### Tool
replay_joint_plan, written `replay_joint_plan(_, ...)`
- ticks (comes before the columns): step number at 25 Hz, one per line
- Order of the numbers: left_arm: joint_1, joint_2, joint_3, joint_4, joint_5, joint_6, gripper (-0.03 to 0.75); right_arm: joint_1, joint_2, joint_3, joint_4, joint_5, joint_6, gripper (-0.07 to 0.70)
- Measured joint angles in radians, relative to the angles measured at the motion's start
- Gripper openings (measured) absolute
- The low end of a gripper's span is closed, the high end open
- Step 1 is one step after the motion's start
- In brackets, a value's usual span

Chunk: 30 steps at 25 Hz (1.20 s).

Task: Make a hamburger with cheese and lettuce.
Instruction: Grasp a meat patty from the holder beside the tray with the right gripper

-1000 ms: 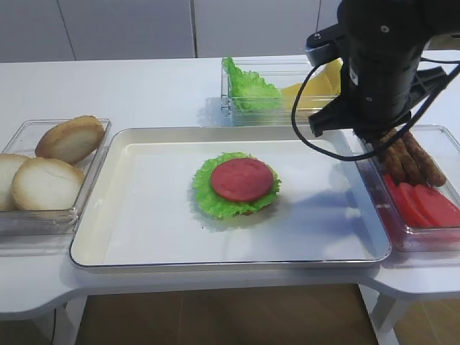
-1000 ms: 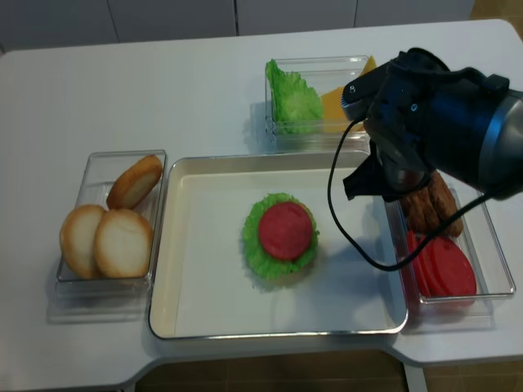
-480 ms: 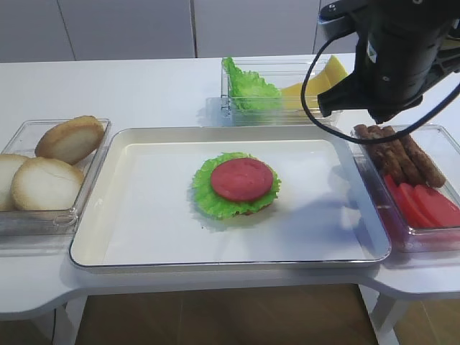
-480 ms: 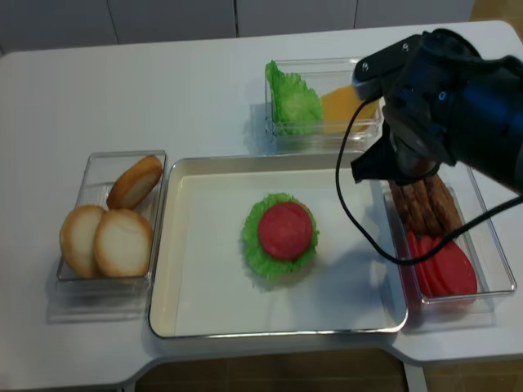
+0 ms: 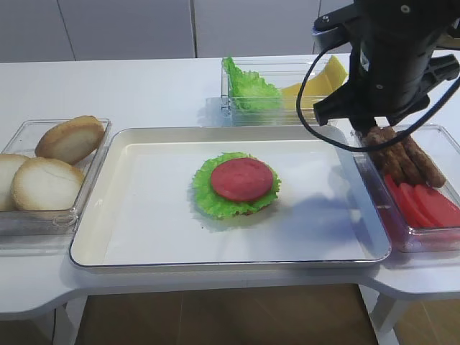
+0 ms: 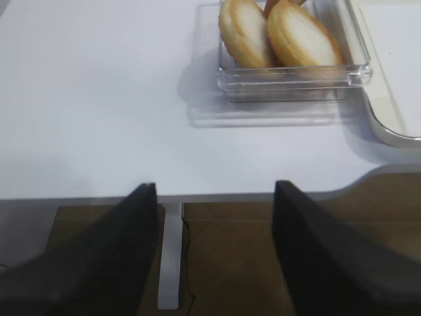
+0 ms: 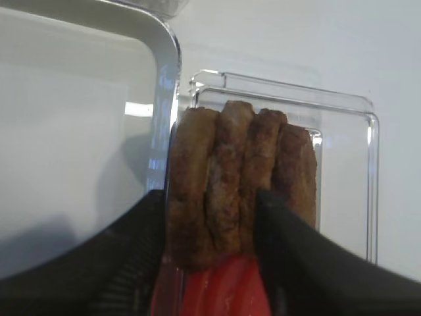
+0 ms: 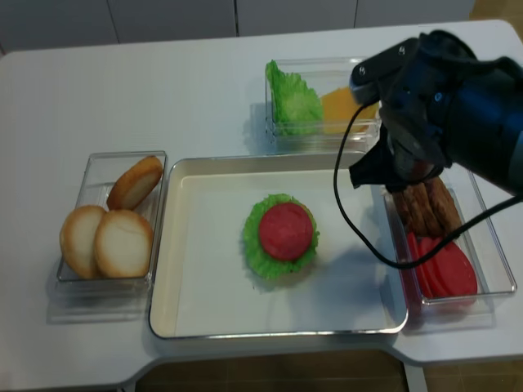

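Note:
The hamburger [image 5: 241,183] lies mid-tray: a frilly green leaf with a round red slice on top [image 8: 286,231]. The yellow cheese [image 5: 316,77] sits in the back box beside loose lettuce [image 8: 292,98]. Rough brown patties [image 7: 227,178] stand on edge in the right-hand box [image 5: 402,154]. My right gripper [image 7: 210,260] is open just above them, one finger left of the row and the other over its right part, gripping nothing. The dark right arm [image 5: 388,65] hides that gripper in both high views. My left gripper [image 6: 214,250] is open and empty beyond the table's front edge.
Several tan bun halves [image 5: 50,169] fill a clear box at the left [image 6: 283,33]. Red slices [image 8: 445,269] lie in front of the patties in the right box. The metal tray's rim [image 5: 215,262] runs close to all three boxes.
The right arm lifted off the patty box and is still raised over it. Its jaws have spread apart. The hamburger and the left gripper have not moved.

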Motion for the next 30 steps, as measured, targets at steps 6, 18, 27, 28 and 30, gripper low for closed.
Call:
replay_joint_plan(6,0.000,0.000,0.000,0.000,0.000,0.000,0.416,0.000,0.011,0.000,0.010,-0.025,-0.002,0.419)
replay_joint_plan(18,0.000,0.000,0.000,0.000,0.000,0.000,0.416,0.000,0.046,0.000,-0.006,-0.075,-0.020,0.295)
replay_joint_plan(27,0.000,0.000,0.000,0.000,0.000,0.000,0.416,0.000,0.085,0.000,-0.034,-0.075,-0.023,0.292)
replay_joint_plan(28,0.000,0.000,0.000,0.000,0.000,0.000,0.416,0.000,0.089,0.000,-0.036,-0.075,-0.023,0.291)
replay_joint_plan(30,0.000,0.000,0.000,0.000,0.000,0.000,0.416,0.000,0.091,0.000,-0.038,-0.075,-0.023,0.291)
